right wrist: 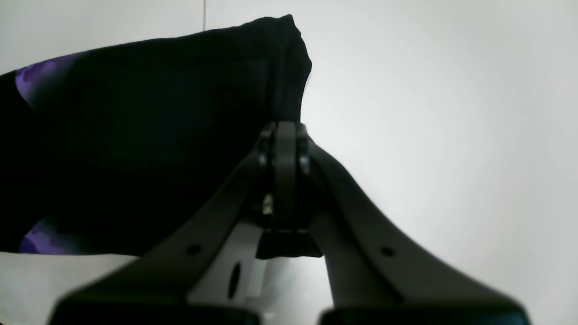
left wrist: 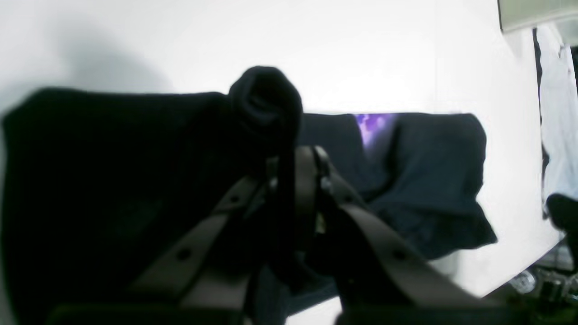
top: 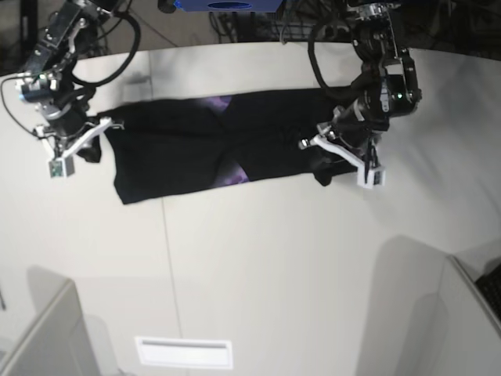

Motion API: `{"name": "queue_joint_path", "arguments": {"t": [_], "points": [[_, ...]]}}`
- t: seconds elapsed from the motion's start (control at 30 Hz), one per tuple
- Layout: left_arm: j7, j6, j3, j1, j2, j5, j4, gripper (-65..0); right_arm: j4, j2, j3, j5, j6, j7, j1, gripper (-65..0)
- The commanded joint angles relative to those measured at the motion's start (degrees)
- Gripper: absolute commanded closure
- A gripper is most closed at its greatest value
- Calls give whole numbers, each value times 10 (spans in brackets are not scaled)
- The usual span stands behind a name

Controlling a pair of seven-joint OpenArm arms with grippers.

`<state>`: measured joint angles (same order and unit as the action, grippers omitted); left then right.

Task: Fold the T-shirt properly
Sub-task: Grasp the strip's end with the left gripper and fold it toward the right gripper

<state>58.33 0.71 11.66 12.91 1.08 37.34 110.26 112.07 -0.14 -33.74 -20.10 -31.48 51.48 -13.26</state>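
My desk is a broad, pale surface with a thin seam running down its left part. The shirt lies across its far half as a long black band, with purple print showing at the folds near the middle. Near the front edge a white rectangular plate sits flat on the desk.

The left gripper is clamped on a bunched fold of the black T-shirt, and a rolled lump of cloth sticks up just above its tips. The lifted cloth fills the left of the view. Further off, more of the shirt lies rumpled on the white table, with a patch of purple print showing between two dark folds
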Motion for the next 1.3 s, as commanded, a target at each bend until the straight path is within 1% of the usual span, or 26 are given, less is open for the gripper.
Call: {"name": "queue_joint_path", "arguments": {"t": [0.0, 0.03, 0.1, 0.17, 0.23, 0.3, 0.47, 0.83, 1.27], "points": [[-8, -8, -17, -10, -1, 11, 8, 0, 10, 5, -2, -8, -2, -12, 5, 0], [-8, -15, -32, -14, -1, 12, 5, 0, 10, 5, -2, -8, -2, -12, 5, 0], [-10, -16, -52, -22, 0, 12, -2, 0, 10, 5, -2, -8, -2, -12, 5, 0], [-10, -17, -66, -29, 1, 12, -12, 0, 10, 5, -2, -8, -2, -12, 5, 0], [-10, -17, -70, -31, 10, 10, -26, 0, 10, 5, -2, -8, -2, -12, 5, 0], [-10, -17, -67, -32, 18, 9, -37, 0, 10, 5, -3, -8, -2, -12, 5, 0], [-11, -17, -70, -39, 21, 9, -56, 0, 10, 5, -2, -8, -2, -12, 5, 0], [-11, -17, -70, -40, 36, 9, -59, 0, 10, 5, -2, -8, -2, -12, 5, 0], [-11, -17, -70, -52, 38, 13, -75, 0, 10, 5, -2, -8, -2, -12, 4, 0]]}}
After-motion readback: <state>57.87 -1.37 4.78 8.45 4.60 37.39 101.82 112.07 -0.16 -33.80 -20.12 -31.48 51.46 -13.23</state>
